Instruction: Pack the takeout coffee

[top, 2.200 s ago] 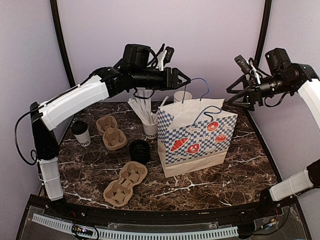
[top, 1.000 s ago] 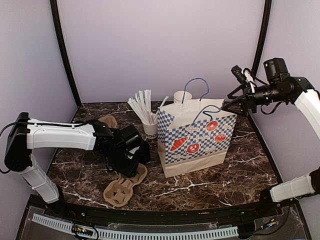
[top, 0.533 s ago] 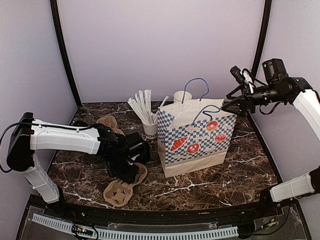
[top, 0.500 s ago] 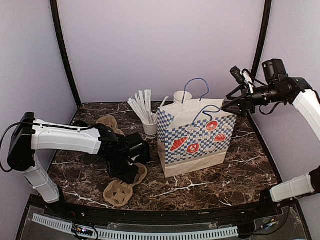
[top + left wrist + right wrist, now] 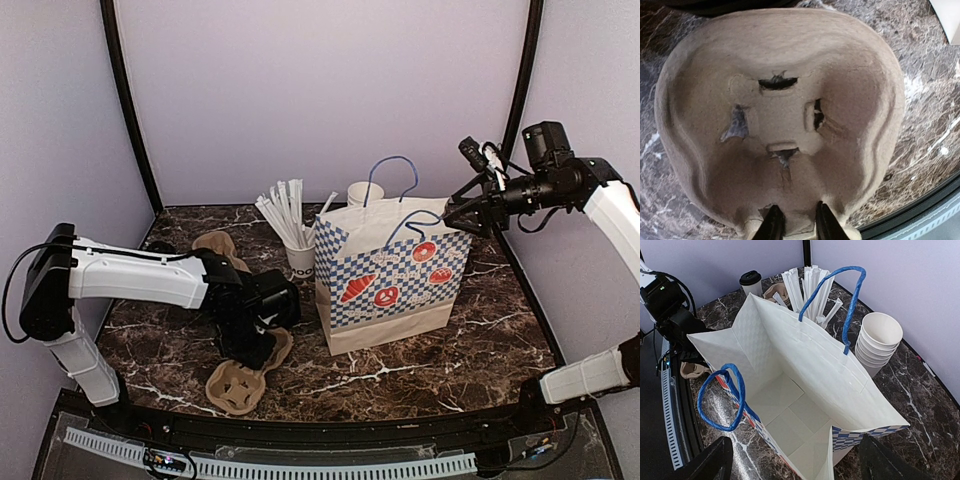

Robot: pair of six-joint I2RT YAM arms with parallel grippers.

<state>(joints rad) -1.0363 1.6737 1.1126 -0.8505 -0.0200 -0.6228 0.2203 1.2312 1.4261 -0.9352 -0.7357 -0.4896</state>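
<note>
The takeout coffee, a white cup with a black lid (image 5: pixel 750 282), stands at the far left of the table; in the top view only its lid (image 5: pixel 160 246) peeks over my left arm. My left gripper (image 5: pixel 252 348) is down on the near brown pulp cup carrier (image 5: pixel 238 378). In the left wrist view this carrier (image 5: pixel 780 115) fills the frame, and the gripper (image 5: pixel 799 226) has its fingers closed narrowly on the carrier's middle ridge. My right gripper (image 5: pixel 462 215) hovers wide open and empty above the right rim of the checked paper bag (image 5: pixel 395 275), which stands open and empty (image 5: pixel 790 400).
A cup of white straws (image 5: pixel 298 250) stands behind the bag's left side. A stack of white cups (image 5: pixel 880 340) is behind the bag. A second brown carrier (image 5: pixel 222 246) lies at the far left, beside the coffee.
My left arm swung down from above the bag to the near carrier and its fingers closed there. My right gripper dipped slightly over the bag's rim.
</note>
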